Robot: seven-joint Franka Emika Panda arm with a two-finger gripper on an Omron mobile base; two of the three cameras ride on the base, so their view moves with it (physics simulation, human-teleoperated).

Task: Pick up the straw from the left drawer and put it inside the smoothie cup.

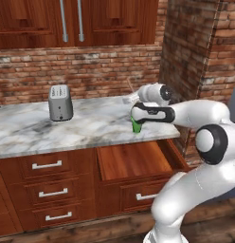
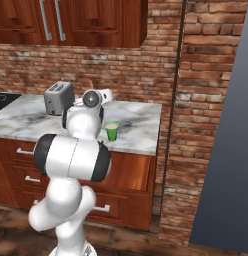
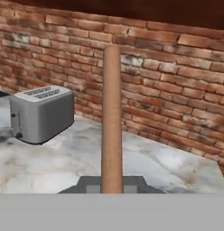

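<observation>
Straw pinched in claw; toaster behind.

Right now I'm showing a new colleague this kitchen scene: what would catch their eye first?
Probably the big white arm bent over the marble counter, its pincer shut on the straw, which points at the brick wall in the hand view. Next, the bright green smoothie cup near the counter's front edge, above the open right drawer. The grey toaster stands further left.
</observation>
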